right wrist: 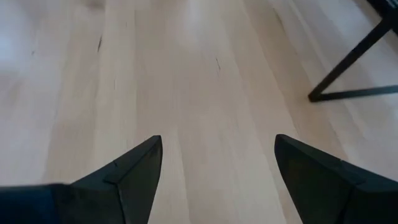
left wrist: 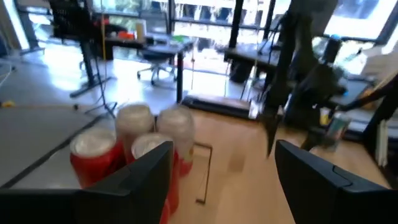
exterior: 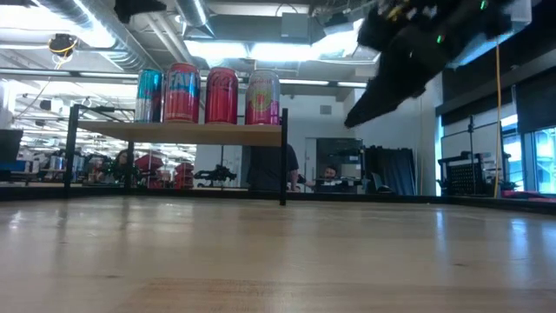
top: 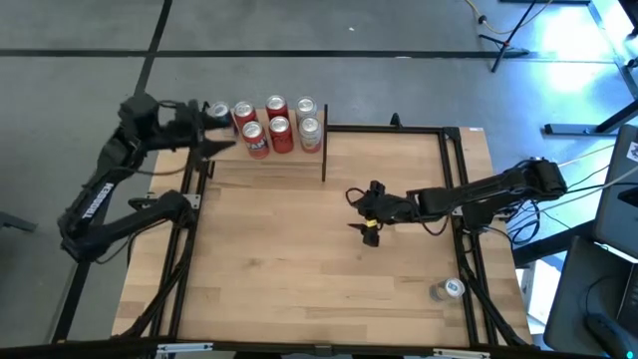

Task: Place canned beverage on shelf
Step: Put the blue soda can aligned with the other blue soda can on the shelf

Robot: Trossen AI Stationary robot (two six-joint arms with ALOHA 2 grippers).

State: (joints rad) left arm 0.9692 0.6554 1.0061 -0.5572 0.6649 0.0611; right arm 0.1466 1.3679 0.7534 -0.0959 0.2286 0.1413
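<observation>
A lone silver-topped can (top: 448, 289) stands on the light wooden surface (top: 299, 269) at its near right corner, well apart from everything else and beside the thin black frame rail.

Farther in, over the middle of the surface, the right gripper (top: 365, 211) hangs at the end of its dark arm, which reaches in from the right edge. Its two dark fingers (right wrist: 127, 174) stand wide apart with only bare wood between them, holding nothing. A black metal post foot (right wrist: 348, 78) shows on the wood beyond them in the right wrist view.

At the far left stands the shelf (exterior: 178, 132), a small raised board of light wood framed by thin black posts. On it are the canned beverages (top: 274, 125), mostly red cans with silver tops, upright and packed in two rows. From table height the front row reads as a blue-and-red can (exterior: 149, 95), two red cans (exterior: 201, 93) and a pink-and-red can (exterior: 262, 97), side by side with small gaps.

The left gripper (top: 211, 128) sits at the shelf's left end, just beside the nearest cans. Its dark fingers (left wrist: 134, 177) are parted fairly wide and nothing lies between them; the red cans (left wrist: 134, 146) stand just ahead of one fingertip.

Beyond the surface lies an office room with desks and chairs.
</observation>
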